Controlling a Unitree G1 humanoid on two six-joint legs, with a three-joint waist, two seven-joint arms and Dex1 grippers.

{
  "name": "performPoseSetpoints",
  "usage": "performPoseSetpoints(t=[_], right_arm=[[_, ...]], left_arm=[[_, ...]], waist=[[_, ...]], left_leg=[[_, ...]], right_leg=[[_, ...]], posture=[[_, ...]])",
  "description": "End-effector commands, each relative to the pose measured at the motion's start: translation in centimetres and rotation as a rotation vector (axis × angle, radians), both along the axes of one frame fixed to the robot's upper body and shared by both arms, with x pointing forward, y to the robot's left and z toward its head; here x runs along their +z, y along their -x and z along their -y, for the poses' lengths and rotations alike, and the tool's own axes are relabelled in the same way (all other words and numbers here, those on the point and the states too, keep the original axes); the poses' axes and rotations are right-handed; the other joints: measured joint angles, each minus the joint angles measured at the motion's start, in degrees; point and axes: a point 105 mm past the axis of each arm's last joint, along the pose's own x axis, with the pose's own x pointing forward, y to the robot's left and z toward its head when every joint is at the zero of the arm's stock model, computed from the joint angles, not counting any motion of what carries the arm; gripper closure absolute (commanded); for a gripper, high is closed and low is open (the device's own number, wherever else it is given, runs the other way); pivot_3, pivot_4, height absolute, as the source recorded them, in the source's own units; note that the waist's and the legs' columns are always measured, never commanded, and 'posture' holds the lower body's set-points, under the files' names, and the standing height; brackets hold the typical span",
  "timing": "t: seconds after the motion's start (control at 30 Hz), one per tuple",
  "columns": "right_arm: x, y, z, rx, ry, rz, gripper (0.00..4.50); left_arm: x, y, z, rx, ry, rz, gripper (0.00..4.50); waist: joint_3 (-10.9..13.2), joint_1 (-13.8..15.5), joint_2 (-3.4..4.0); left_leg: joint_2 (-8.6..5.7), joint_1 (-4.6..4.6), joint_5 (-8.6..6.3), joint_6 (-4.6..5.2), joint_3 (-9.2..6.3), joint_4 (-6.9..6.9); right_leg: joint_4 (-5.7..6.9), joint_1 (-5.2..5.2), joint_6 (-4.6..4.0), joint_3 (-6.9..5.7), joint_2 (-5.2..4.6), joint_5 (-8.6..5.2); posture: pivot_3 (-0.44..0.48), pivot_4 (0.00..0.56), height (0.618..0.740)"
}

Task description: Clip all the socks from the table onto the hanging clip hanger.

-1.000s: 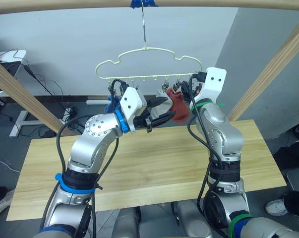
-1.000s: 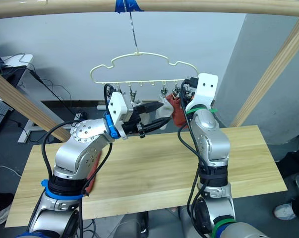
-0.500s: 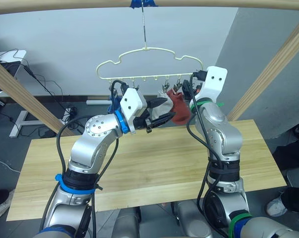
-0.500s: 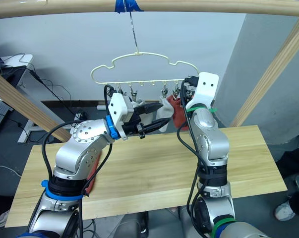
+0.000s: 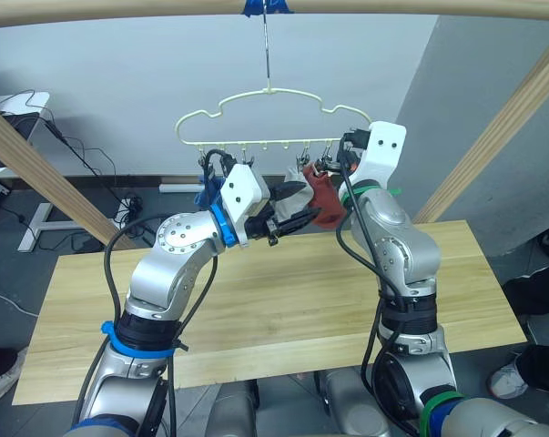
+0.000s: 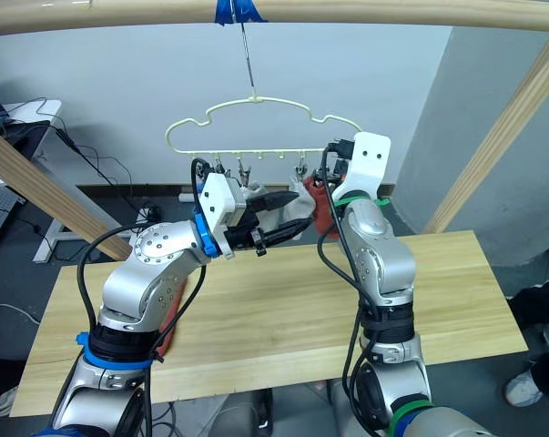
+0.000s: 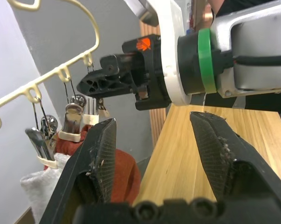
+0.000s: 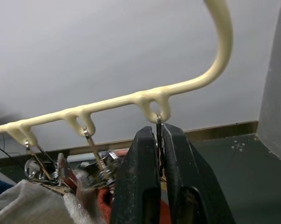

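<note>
Cream clip hanger [image 5: 272, 116], cloud-shaped, rust-red sock [image 5: 325, 202] seemingly clipped, right pincer [image 8: 160, 154] pinching end clip [image 8: 159, 140]

One hanger [image 5: 272, 116] on the pole, one red sock [image 5: 325, 200] on the table, another at the hanger, one white sock [image 7: 40, 186] beside it, one table [image 5: 283, 300] below

Wall [image 5: 119, 64] — plain pale grey, lit evenly; a darker grey panel [image 5: 474, 82] stands at the right. Baseboard [image 5: 178, 187] — dark brown strip along the wall's foot. Floor [image 5: 37, 232] — dark grey. Wooden pole frame [image 5: 119, 7] — round crossbar overhead with blue tape [image 5: 263, 6] at its middle, slanted poles at left [image 5: 37, 177] and right [image 5: 502, 123]. Side desk [image 5: 15, 102] — white, far left, on a white metal leg [image 5: 37, 223], black cables [image 5: 83, 150] trailing down to the floor.
</note>
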Motion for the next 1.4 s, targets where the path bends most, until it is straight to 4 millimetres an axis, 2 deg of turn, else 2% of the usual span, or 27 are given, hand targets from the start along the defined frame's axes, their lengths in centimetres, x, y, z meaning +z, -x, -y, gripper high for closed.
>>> performPoseSetpoints(t=[0.03, 0.23, 0.33, 0.43, 0.47, 0.57, 0.67, 0.83, 0.93, 1.07, 1.2, 1.4], right_arm=[[1.4, 0.6, -1.0, 0.035, -0.045, 0.047, 4.49], [1.5, 0.6, -1.1, 0.049, -0.023, 0.059, 4.49], [1.6, 0.5, -1.1, 0.062, -0.011, 0.066, 4.50], [1.7, 0.5, -1.2, 0.072, -0.002, 0.071, 4.50], [1.8, 0.4, -1.2, 0.075, 0.001, 0.072, 4.50], [1.9, 0.3, -1.2, 0.082, 0.008, 0.072, 4.50], [1.9, 0.2, -1.1, 0.088, 0.013, 0.070, 4.50], [2.0, 0.1, -1.2, 0.100, 0.021, 0.067, 4.50], [2.0, 0.2, -1.2, 0.108, 0.029, 0.066, 4.50], [2.0, 0.2, -1.3, 0.115, 0.034, 0.065, 4.50], [2.1, 0.3, -1.4, 0.122, 0.037, 0.069, 4.50], [2.1, 0.4, -1.5, 0.127, 0.037, 0.072, 4.50]], left_arm=[[0.2, 0.3, -0.5, 0.060, 0.013, 0.041, 1.73], [-2.1, 0.2, -2.6, 0.282, 0.055, -0.007, 1.73], [-4.6, 0.0, -5.5, 0.501, 0.065, -0.068, 1.20], [-6.3, 0.4, -7.8, 0.651, 0.056, -0.093, 0.26], [-7.2, 0.3, -9.7, 0.764, 0.075, -0.131, 0.02], [-9.6, 0.6, -14.2, 1.002, 0.118, -0.232, 0.02], [-11.7, 1.0, -18.1, 1.153, 0.132, -0.313, 0.02], [-14.9, 0.9, -22.1, 1.277, 0.150, -0.461, 0.02], [-15.7, 0.4, -23.5, 1.310, 0.145, -0.487, 0.02], [-17.1, 0.1, -24.3, 1.328, 0.160, -0.549, 0.02], [-18.9, 0.3, -24.3, 1.323, 0.142, -0.633, 0.02], [-20.2, 0.8, -24.1, 1.311, 0.083, -0.677, 0.02]], waist=[[-0.1, 0.0, 0.01], [-0.2, -0.1, 0.04], [-0.2, -0.1, 0.04], [-0.2, -0.1, 0.03], [-0.2, -0.1, 0.03], [-0.2, 0.0, 0.01], [-0.3, 0.0, 0.01], [-0.3, 0.1, 0.01], [-0.3, 0.1, 0.00], [-0.3, 0.1, 0.00], [-0.3, 0.0, 0.00], [-0.3, 0.0, 0.00]], left_leg=[[0.00, 0.00, 0.00, 0.00, 0.01, 0.00], [0.04, 0.00, 0.00, 0.00, 0.01, -0.01], [0.05, 0.00, 0.00, 0.00, 0.00, -0.02], [0.05, 0.00, 0.00, 0.00, 0.00, -0.02], [0.05, 0.00, 0.00, 0.01, 0.00, -0.02], [0.06, 0.00, 0.02, 0.03, 0.02, 0.01], [0.03, 0.00, 0.04, 0.07, 0.01, 0.01], [0.01, 0.00, 0.06, 0.08, 0.03, 0.00], [0.01, -0.01, 0.06, 0.08, 0.03, 0.00], [0.03, -0.01, 0.06, 0.08, 0.04, -0.02], [0.05, -0.01, 0.06, 0.08, 0.04, -0.05], [0.08, -0.01, 0.06, 0.08, 0.03, -0.04]], right_leg=[[0.00, 0.00, 0.00, 0.01, 0.00, 0.00], [-0.01, -0.01, 0.00, 0.02, -0.01, 0.00], [0.01, -0.03, 0.00, 0.03, -0.01, 0.00], [0.03, -0.05, -0.03, 0.02, 0.01, 0.02], [0.05, -0.06, -0.03, 0.02, 0.01, 0.02], [0.06, -0.07, -0.05, 0.03, -0.01, 0.03], [0.07, -0.08, -0.06, 0.01, 0.02, 0.03], [0.09, -0.12, -0.08, 0.00, 0.05, 0.05], [0.08, -0.12, -0.08, 0.00, 0.05, 0.05], [0.08, -0.13, -0.08, 0.00, 0.04, 0.05], [0.08, -0.15, -0.08, 0.01, 0.03, 0.05], [0.12, -0.17, -0.09, 0.01, 0.02, 0.05]], posture=[[-0.189, 0.188, 0.740], [-0.187, 0.189, 0.740], [-0.182, 0.192, 0.740], [-0.181, 0.195, 0.740], [-0.176, 0.200, 0.740], [-0.171, 0.203, 0.740], [-0.168, 0.208, 0.740], [-0.174, 0.218, 0.740], [-0.178, 0.225, 0.740], [-0.178, 0.225, 0.740], [-0.182, 0.228, 0.740], [-0.187, 0.227, 0.740]])
